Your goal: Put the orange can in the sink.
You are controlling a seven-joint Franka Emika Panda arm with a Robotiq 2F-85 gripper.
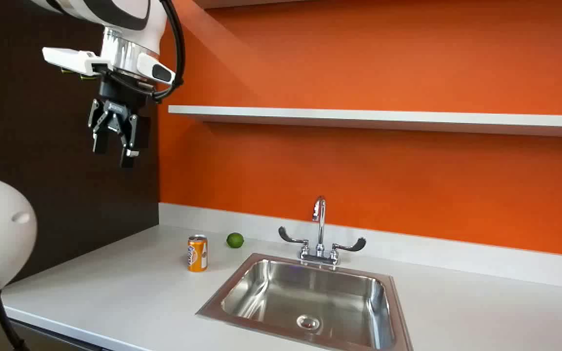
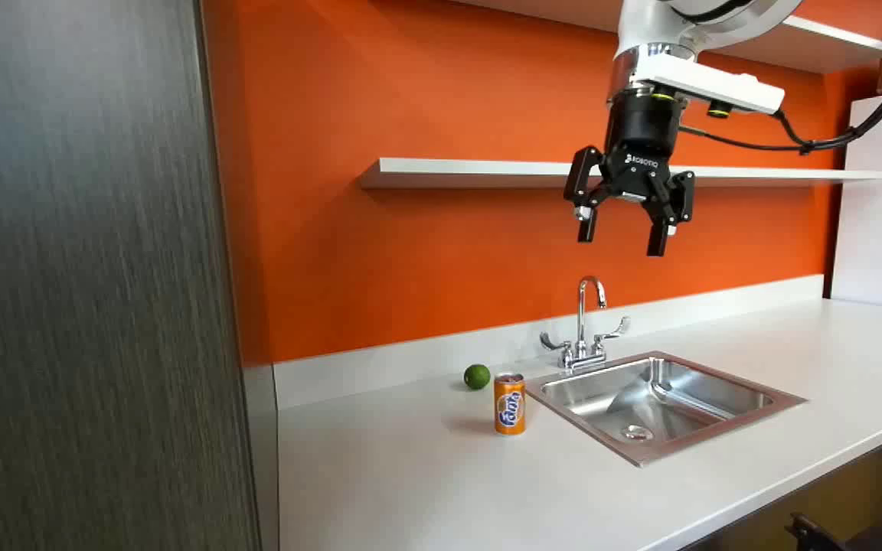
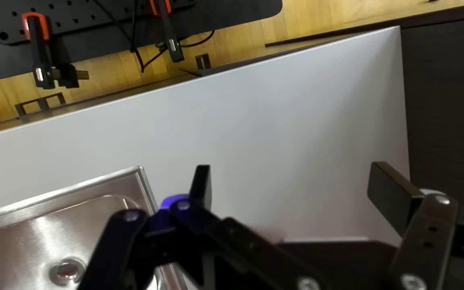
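The orange can (image 1: 197,253) (image 2: 510,404) stands upright on the white countertop beside the sink, apart from its rim, in both exterior views. It is hidden from the wrist view. The sink (image 1: 234,282) (image 2: 602,430) is a steel basin with a flat rim and a round drain. Its corner and drain also show at the lower left of the wrist view (image 3: 107,189). My gripper (image 1: 114,155) (image 2: 622,242) points down, high above the counter. In the wrist view the gripper (image 3: 291,181) has its fingers wide apart with nothing between them.
A green lime (image 1: 235,240) (image 2: 477,376) lies behind the can near the backsplash. A chrome faucet (image 1: 321,229) with two handles stands behind the basin. A white shelf (image 1: 378,116) juts from the orange wall. A dark panel (image 1: 66,185) bounds the counter's end.
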